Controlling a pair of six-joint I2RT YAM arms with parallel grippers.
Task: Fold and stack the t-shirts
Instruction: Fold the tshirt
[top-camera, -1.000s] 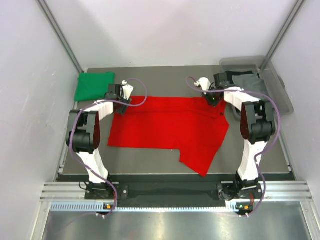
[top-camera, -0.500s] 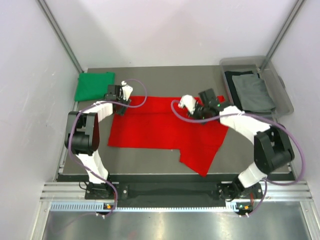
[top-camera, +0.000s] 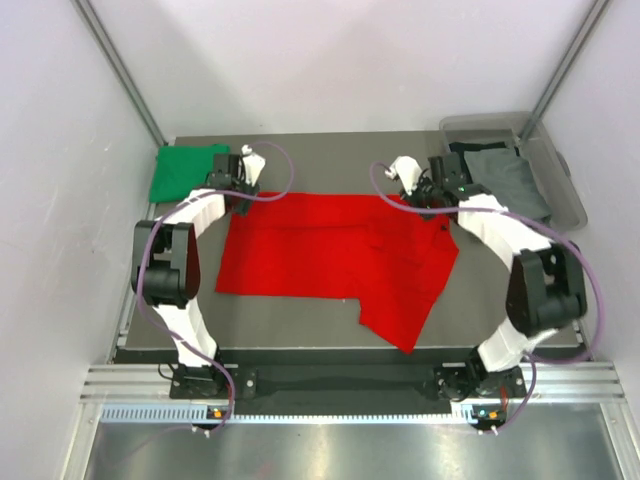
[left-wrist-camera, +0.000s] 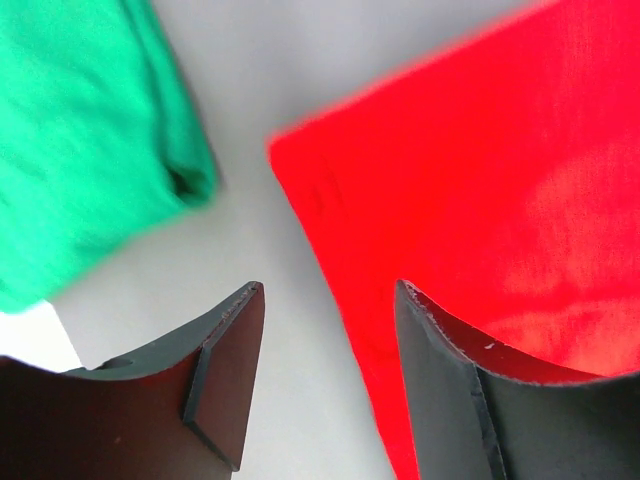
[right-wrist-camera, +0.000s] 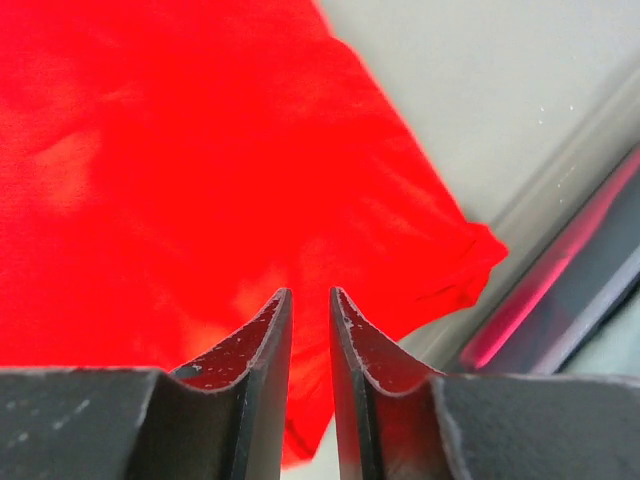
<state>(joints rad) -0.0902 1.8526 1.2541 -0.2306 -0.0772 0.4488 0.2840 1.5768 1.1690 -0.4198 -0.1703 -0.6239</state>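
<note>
Presently the red t-shirt is recorded as spread flat on the table. It lies on the near side of both hands, and one flap juts toward the arm bases below the right hand. Its long axis runs from one hand across to the other.

The left hand is noted at the far left corner, released, with bare table between its fingers. The corner lies just beside it, on the side toward the right hand. The right hand is set over the far right corner. Its fingers are parted only narrowly, nothing is pinched, and red cloth is visible through the gap.

Each corner is judged nearest its own arm, so a two-handed pinch along the far edge seems called for.

Beyond the left hand, outward, a folded green t-shirt is noted. Outward of the right hand, a grey t-shirt is seen in a clear bin.
</note>
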